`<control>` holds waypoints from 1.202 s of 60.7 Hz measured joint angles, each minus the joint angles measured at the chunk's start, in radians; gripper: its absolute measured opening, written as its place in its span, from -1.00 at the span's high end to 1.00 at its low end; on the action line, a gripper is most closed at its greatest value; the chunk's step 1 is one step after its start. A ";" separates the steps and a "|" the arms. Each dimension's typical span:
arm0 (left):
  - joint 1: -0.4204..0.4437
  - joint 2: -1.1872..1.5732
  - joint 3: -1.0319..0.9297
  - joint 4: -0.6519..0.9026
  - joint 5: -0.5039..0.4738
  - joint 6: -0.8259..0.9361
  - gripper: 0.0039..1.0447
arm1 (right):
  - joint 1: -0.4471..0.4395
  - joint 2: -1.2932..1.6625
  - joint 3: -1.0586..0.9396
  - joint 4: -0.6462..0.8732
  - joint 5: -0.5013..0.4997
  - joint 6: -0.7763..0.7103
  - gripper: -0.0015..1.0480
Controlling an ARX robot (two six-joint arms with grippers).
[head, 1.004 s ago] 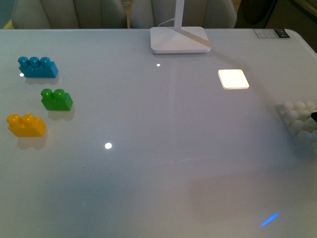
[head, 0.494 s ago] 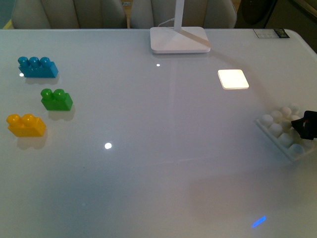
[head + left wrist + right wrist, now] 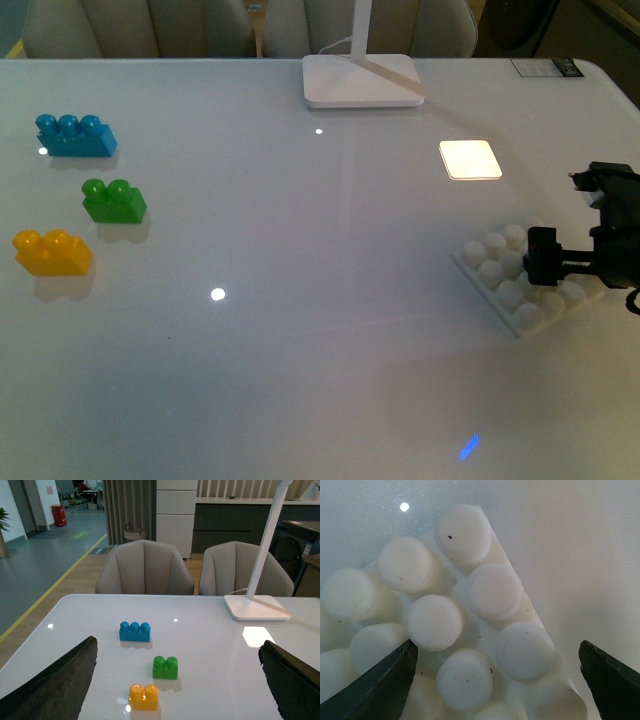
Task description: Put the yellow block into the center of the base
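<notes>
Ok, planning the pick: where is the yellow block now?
In the front view, the yellow block lies far left, just nearer the robot than the green brick.

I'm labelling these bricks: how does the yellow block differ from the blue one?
The yellow block has two studs; the blue brick has three and is longer. In the front view the yellow block lies nearest the robot on the left side, the blue brick farthest. Both sit studs up, well apart.
</notes>
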 joint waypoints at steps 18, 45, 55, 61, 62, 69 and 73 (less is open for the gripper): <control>0.000 0.000 0.000 0.000 0.000 0.000 -0.86 | 0.165 0.045 0.124 -0.105 0.072 0.235 -0.83; 0.000 0.000 0.000 0.000 0.000 0.000 -0.86 | 0.422 0.174 0.465 -0.380 0.137 0.543 -0.83; 0.000 0.000 0.000 0.000 0.000 0.000 -0.86 | 0.491 0.248 0.651 -0.490 0.126 0.665 -0.83; 0.000 0.000 0.000 0.000 0.000 0.000 -0.86 | 0.521 0.295 0.758 -0.549 0.115 0.731 -0.83; 0.000 0.000 0.000 0.000 0.000 0.000 -0.86 | 0.528 0.307 0.785 -0.564 0.114 0.742 -0.83; 0.000 0.000 0.000 0.000 0.000 0.000 -0.86 | 0.559 0.369 0.921 -0.642 0.114 0.785 -0.83; 0.000 0.000 0.000 0.000 0.000 0.000 -0.86 | 0.573 0.403 0.998 -0.683 0.110 0.813 -0.83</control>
